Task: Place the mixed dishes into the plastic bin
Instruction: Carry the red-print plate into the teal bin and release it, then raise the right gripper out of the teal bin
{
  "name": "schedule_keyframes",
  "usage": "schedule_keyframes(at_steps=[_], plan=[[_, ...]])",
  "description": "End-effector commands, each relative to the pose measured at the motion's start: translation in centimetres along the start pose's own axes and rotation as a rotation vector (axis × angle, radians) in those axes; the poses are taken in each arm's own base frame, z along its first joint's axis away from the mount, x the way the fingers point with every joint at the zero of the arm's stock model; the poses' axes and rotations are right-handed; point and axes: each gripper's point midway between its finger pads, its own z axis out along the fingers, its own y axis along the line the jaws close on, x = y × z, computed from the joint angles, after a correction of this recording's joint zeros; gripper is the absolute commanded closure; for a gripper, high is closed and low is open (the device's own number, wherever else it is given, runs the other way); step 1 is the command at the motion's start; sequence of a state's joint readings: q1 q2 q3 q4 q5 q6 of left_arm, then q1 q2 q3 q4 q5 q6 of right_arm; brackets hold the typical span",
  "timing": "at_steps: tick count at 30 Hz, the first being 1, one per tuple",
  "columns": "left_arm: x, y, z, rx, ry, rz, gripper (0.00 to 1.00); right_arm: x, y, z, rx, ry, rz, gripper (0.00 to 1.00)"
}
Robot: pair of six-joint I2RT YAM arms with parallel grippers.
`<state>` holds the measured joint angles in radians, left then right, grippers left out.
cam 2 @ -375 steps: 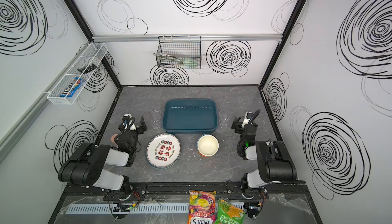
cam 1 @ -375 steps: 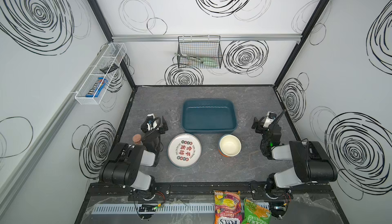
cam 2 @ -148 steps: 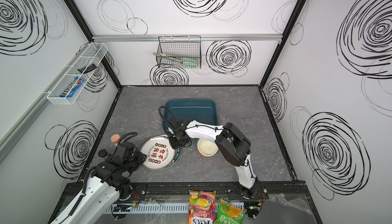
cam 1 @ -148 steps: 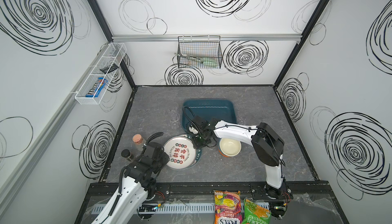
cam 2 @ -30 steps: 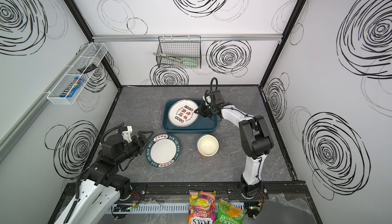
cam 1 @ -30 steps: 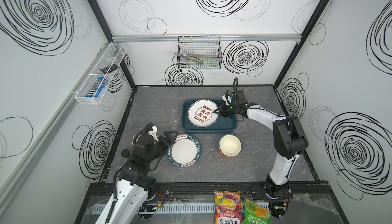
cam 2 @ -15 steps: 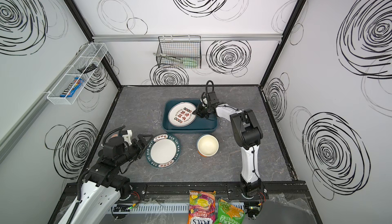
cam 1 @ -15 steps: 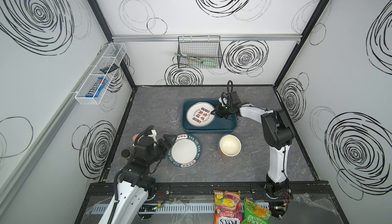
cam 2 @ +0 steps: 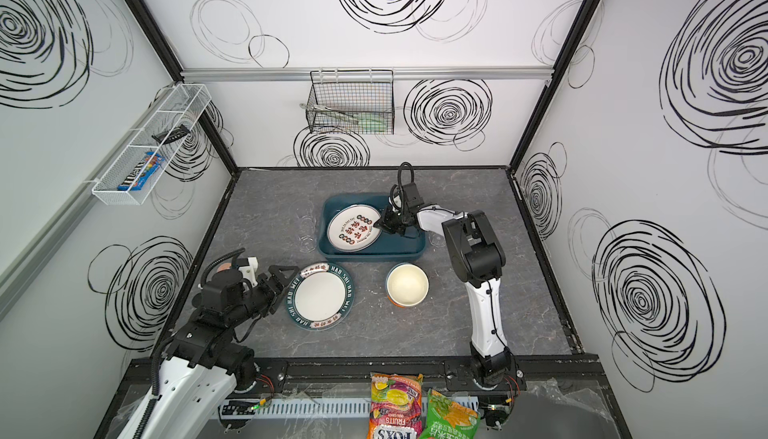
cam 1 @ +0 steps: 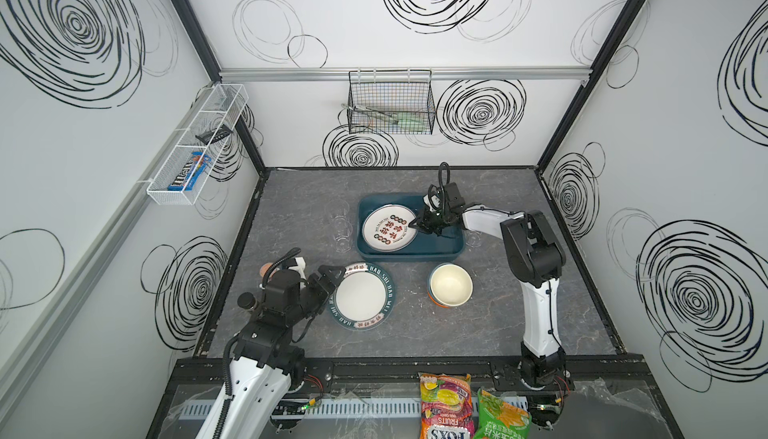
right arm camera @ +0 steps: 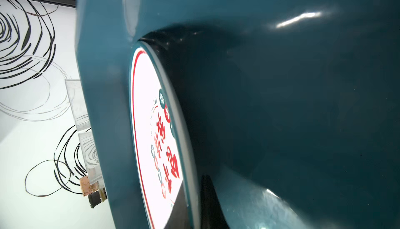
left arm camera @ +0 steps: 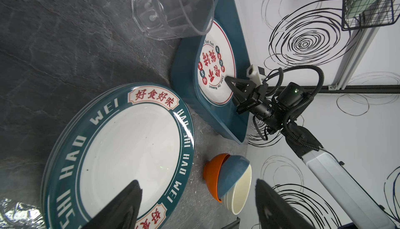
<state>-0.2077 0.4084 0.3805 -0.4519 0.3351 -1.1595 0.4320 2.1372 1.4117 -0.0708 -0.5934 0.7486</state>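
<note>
Dark teal rectangular plastic bin (cam 1: 452, 246), glossy, low-walled, round-cornered, holds a round white plate with red Chinese characters (cam 1: 384, 234), tilted, its rim pinched by the closed right gripper (cam 1: 413, 223). Clear faceted glass tumblers (cam 1: 341, 233) stand just beside the bin's left wall. The left gripper (cam 1: 333, 284), jaws wide and empty, sits at the rim of the teal-lettered white plate (cam 1: 360, 300). Nested cream, blue and orange bowls (cam 1: 451, 289) stand near

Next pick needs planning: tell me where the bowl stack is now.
In both top views the bowl stack sits on the table right of centre, just in front of the plastic bin and right of the teal-rimmed plate.
</note>
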Motion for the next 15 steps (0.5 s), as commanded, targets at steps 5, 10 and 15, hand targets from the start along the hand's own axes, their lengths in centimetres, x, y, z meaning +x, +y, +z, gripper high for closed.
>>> schedule_keyframes(at_steps=[5, 10, 15], plan=[[0.0, 0.5, 0.1, -0.003, -0.005, 0.000, 0.14, -0.6, 0.7, 0.5, -0.027, -0.010, -0.018, 0.81], [0.0, 0.7, 0.1, -0.009, -0.004, -0.005, 0.14, -0.4, -0.3, 0.6, 0.008, -0.001, -0.003, 0.70], [0.0, 0.8, 0.1, -0.013, -0.007, -0.007, 0.14, -1.0, -0.8, -0.5, 0.060, -0.025, -0.012, 0.64]])
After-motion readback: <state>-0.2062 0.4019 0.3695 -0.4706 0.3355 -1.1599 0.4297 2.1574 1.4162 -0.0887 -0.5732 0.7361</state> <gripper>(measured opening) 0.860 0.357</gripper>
